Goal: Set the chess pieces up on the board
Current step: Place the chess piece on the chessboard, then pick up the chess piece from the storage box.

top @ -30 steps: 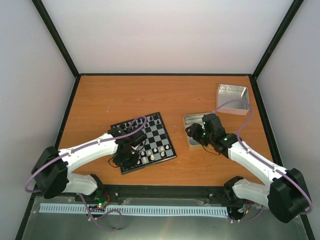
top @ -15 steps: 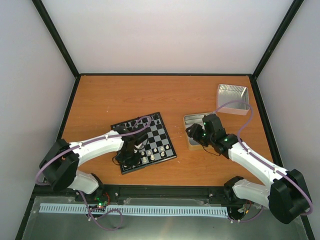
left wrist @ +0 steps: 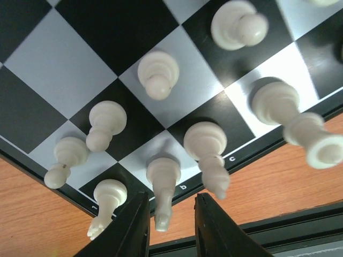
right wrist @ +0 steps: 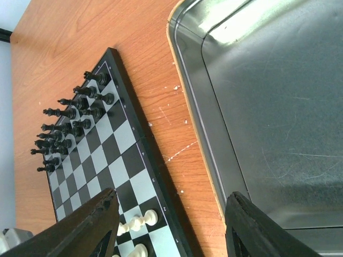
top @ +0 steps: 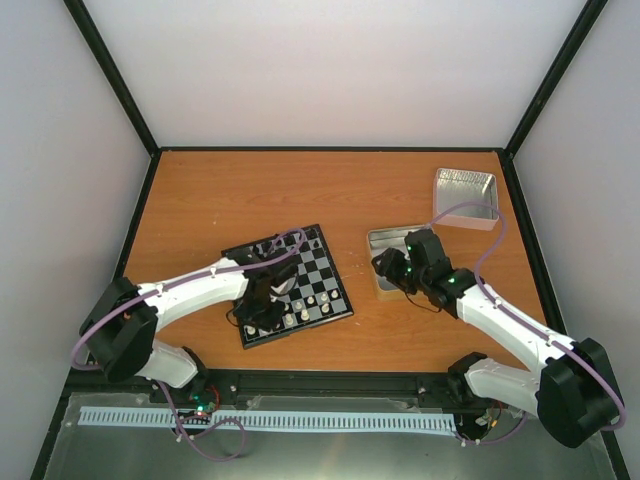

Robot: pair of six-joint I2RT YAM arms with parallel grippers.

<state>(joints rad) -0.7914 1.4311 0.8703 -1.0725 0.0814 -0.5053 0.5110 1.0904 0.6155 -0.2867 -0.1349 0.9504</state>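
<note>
Silver metal tins are sitting in two places on the right half of the wooden table [top: 200, 190]. The nearer tin [top: 382, 243] is lying just right of the board [top: 332, 262]. The right hand [top: 392, 268] is hovering over this tin's near left corner, its fingers spread wide and gripping nothing. In the part the right wrist view takes in, the tin's floor is showing as bare, faintly scratched metal. The farther tin [top: 465, 195] is resting well apart, near the table's far right corner and turned a little askew, and its bright inside is too small to read from above.

The board, with black and silvery-grey squares inside a black rim, is lying slantwise left of the table's middle. The chess pieces [top: 305, 305] are standing on it in two rows along its near edge. They are tiny and cream-white, with round bases and knobbed heads, and one near the rim is carrying a ring-shaped crown. The left hand [top: 262, 305] is hanging over the board's near left corner. Its fingers are standing a little apart on either side of the head of one cream piece by the rim letter b, and a gap is showing beside that piece, so it is not being pinched. Black chessmen [top: 270, 247] are crowding the far edge
</note>
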